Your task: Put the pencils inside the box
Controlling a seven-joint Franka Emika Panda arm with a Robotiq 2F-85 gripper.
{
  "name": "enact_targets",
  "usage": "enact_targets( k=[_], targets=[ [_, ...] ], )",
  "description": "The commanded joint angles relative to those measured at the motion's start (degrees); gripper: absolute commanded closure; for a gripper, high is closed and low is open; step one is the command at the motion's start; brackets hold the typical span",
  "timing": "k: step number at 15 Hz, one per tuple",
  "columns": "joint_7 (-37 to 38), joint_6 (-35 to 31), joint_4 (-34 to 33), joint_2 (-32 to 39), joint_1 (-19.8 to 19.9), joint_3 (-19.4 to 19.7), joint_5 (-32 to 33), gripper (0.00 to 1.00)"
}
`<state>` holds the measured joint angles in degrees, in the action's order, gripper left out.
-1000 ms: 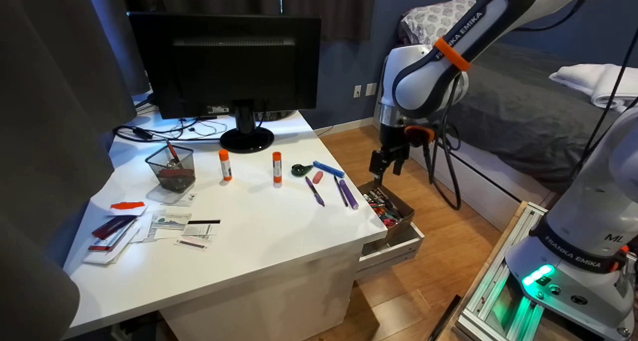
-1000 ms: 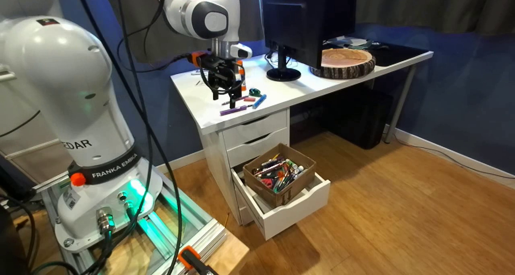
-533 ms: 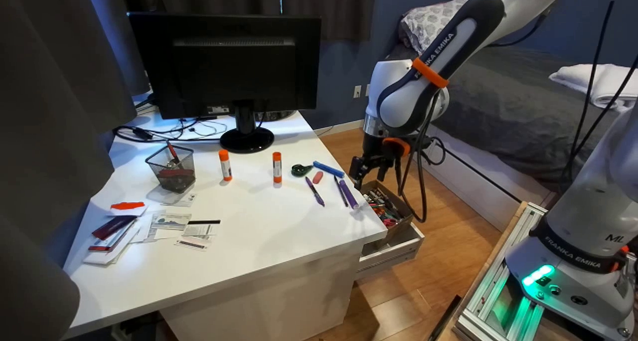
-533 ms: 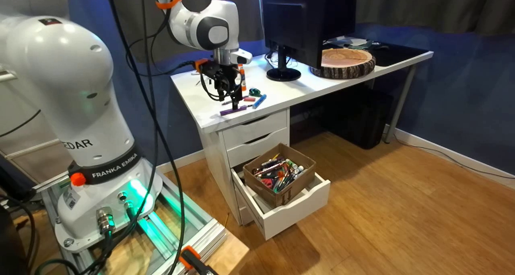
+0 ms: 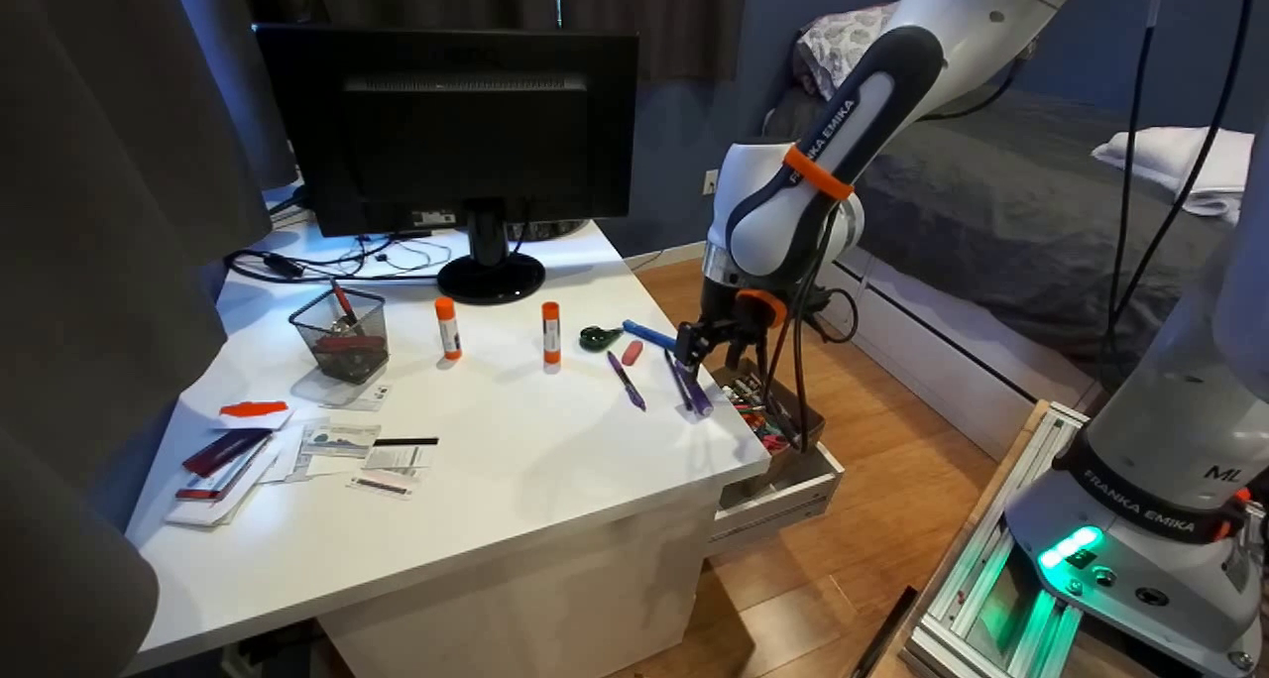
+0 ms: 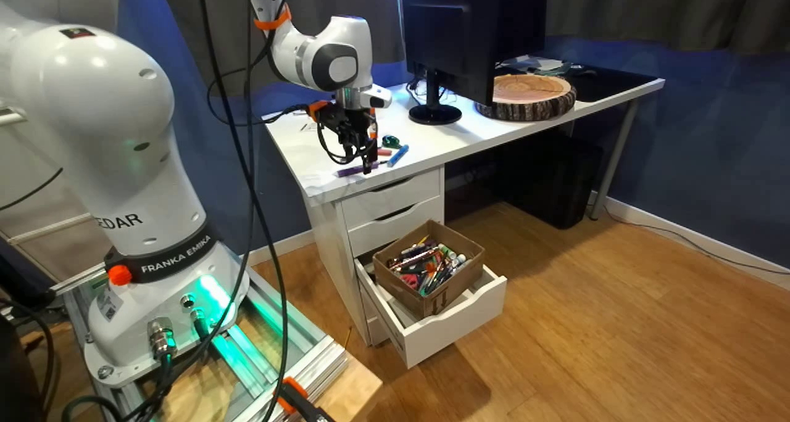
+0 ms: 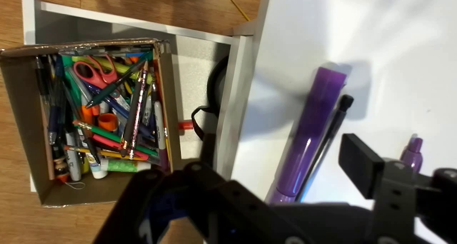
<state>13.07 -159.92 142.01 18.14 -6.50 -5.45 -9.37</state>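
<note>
A thin dark pencil (image 7: 325,144) lies on the white desk against a thick purple marker (image 7: 310,130). Both also show near the desk edge in an exterior view, the pencil (image 5: 678,381) and the marker (image 5: 700,398). A blue stick (image 5: 644,334) and a purple pen (image 5: 627,381) lie nearby. An orange-red stick shows on the desk. The brown cardboard box (image 6: 455,291), full of pens and pencils, stands in the open drawer; it also shows in the wrist view (image 7: 19,130). My gripper (image 7: 284,154) is open and empty above the marker and dark pencil, its fingers to either side.
The drawer (image 6: 453,329) juts out below the desk edge. A pink eraser (image 5: 632,352) and a green tape dispenser (image 5: 599,338) lie near the pens. Two glue sticks (image 5: 448,329), (image 5: 551,333) stand further in, with a mesh cup (image 5: 342,336) and a monitor (image 5: 446,133).
My gripper has come down and moved from beyond the desk edge to over the purple marker and dark pencil. It stays open. The things on the desk and the box have not moved.
</note>
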Motion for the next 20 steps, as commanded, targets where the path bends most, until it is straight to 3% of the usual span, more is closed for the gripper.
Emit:
enact_targets(
  k=[1,2,4,10,11,16,19,20],
  targets=[
    [1.5,-1.9,-1.6,2.1,-1.2,-0.2,-0.5,0.24],
    [1.6,-2.0,-1.9,2.4,-1.3,-0.4,-0.7,0.21],
    [2.2,-2.0,-2.4,3.1,-2.0,-0.2,-0.4,0.24],
    [4.2,-1.6,-2.8,3.6,-3.6,0.8,0.4,0.39],
    [4.5,-1.7,-2.7,3.5,-3.8,1.0,0.6,0.46],
    [4.8,-1.6,-2.4,3.2,-3.8,1.6,0.8,0.52],
    [4.9,-1.5,-2.3,3.1,-3.6,2.0,0.8,0.69],
    [4.9,-1.5,-2.2,3.0,-3.5,2.1,0.8,0.67]
  ],
)
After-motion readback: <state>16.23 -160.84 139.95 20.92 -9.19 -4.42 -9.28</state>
